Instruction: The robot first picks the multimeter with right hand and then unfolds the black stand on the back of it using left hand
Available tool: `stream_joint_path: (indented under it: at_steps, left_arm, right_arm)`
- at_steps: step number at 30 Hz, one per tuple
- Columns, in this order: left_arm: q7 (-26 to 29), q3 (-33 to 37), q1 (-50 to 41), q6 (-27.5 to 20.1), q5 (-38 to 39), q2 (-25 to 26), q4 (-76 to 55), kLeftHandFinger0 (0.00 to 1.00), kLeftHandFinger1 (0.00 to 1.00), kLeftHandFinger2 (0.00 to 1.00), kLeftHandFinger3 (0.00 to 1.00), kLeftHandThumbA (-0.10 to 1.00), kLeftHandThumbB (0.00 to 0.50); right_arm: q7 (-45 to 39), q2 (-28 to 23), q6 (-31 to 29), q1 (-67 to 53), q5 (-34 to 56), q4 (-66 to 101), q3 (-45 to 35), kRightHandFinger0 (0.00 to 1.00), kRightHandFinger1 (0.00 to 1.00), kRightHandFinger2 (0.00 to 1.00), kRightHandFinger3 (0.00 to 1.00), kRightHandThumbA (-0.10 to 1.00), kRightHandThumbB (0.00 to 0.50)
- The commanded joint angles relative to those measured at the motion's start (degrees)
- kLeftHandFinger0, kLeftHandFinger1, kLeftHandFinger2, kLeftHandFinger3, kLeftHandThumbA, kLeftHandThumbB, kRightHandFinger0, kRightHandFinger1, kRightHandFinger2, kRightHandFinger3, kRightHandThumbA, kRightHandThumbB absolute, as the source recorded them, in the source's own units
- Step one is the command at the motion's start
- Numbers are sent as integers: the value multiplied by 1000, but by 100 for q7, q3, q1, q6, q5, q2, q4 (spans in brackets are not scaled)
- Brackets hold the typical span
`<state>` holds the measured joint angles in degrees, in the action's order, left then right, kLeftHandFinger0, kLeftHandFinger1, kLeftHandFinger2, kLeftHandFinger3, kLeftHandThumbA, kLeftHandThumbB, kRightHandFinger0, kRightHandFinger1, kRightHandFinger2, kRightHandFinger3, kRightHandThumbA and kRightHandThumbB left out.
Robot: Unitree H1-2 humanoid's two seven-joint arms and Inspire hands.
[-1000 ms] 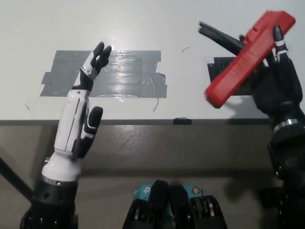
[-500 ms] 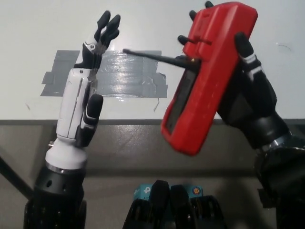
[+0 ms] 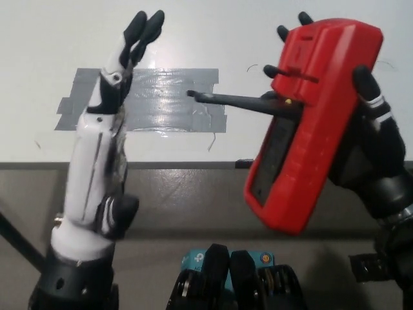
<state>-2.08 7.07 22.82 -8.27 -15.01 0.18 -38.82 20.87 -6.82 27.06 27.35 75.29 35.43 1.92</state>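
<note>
"From the head camera, where was the multimeter (image 3: 310,123) just then?"

"Up off the surface (image 3: 258,32), in the black right hand (image 3: 371,152). That hand was clamped round the red case from the right side, with dark fingertips showing over the top edge. The case was tilted, back face toward the camera, its lower end hanging out past the surface's front edge."

"And the black stand (image 3: 239,101)?"

"A thin dark bar was sticking out leftward from the back, over the grey tape patch (image 3: 148,103). I took that for the stand, already partly swung out, though I couldn't be sure."

"The white left hand (image 3: 106,148)?"

"Raised at the left, holding nothing, fingers straight and pointing up, well apart from the meter."

"How would it handle, you reckon?"

"A hard, rigid shell, moderately heavy for one hand, and probably a bit slick on the plastic. Held by its long edges it looked secure. The stand seemed slim and hinged, so I'd have taken it near the free tip and pulled gently; forcing it could snap the hinge or twist the meter loose."
</note>
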Motion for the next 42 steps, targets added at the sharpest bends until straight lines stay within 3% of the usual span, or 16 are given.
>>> stream_joint_path:
  at_steps: [1, 4, 10, 18, 22, 28, 36, 42]
  left_arm:
    - [47, -69, 63, -587, 89, 77, -349, 1000, 1000, 1000, 1000, 1000, 313]
    - [22, -119, 117, -792, 71, 176, -333, 1000, 1000, 1000, 1000, 1000, 300]
    - [-147, -53, 176, -807, 235, 376, -303, 1000, 1000, 1000, 1000, 1000, 320]
    - [-461, 54, 117, -429, 141, 549, -350, 1000, 1000, 1000, 1000, 1000, 396]
    - [-533, 45, 126, -561, 72, 652, -241, 1000, 1000, 1000, 1000, 1000, 339]
    - [-611, 138, 220, -533, 257, 673, -174, 1000, 990, 998, 1000, 1000, 338]
    - [-679, 198, 334, -470, 92, 613, -30, 1000, 973, 1000, 1000, 1000, 355]
    - [-731, 260, 300, -467, 124, 623, 157, 1000, 996, 1000, 1000, 1000, 321]
  right_arm:
    - [-88, -104, -178, 115, 378, 153, -194, 0, 447, 935, 889, -100, 101]
    - [-74, -147, -167, 162, 388, 138, -236, 0, 482, 989, 929, -100, 96]
    - [-28, -222, -113, 171, 322, 250, -189, 0, 498, 959, 795, -100, 116]
    - [120, -625, -13, 178, 368, 331, -18, 0, 510, 965, 838, -100, 130]
    - [101, -813, -13, 76, 357, 384, 49, 0, 477, 960, 884, -100, 134]
    - [-41, -864, -14, -50, 307, 388, 64, 0, 502, 984, 981, -100, 128]
    - [0, -828, -19, 17, 364, 441, 105, 0, 489, 965, 969, -100, 125]
    - [-33, -800, -38, 83, 409, 534, 168, 0, 509, 994, 984, -100, 119]
